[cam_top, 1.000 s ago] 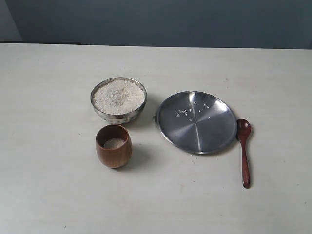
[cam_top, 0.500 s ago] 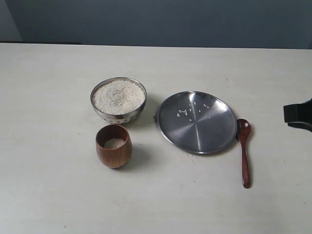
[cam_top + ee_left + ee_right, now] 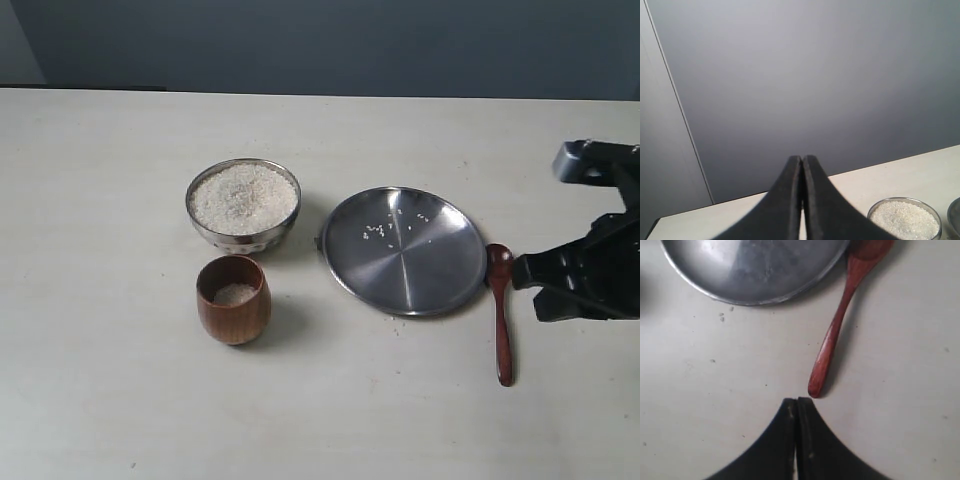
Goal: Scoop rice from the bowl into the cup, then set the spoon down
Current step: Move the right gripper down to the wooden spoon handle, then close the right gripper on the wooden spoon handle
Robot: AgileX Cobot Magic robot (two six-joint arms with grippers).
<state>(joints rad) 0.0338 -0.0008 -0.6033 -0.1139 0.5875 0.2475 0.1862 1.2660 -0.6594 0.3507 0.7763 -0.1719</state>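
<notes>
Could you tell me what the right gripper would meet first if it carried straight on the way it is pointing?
Most likely the spoon: in the right wrist view the shut right gripper sits just short of the handle's free end. Its height is unclear, so it could meet the table first.

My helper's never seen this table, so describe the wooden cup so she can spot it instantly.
Start at the big flat steel plate; left of it in the exterior view sits the steel bowl full of rice. Nearer the camera stands the cup: the only brown wooden vessel, barrel-shaped, handleless, narrower than the bowl.
</notes>
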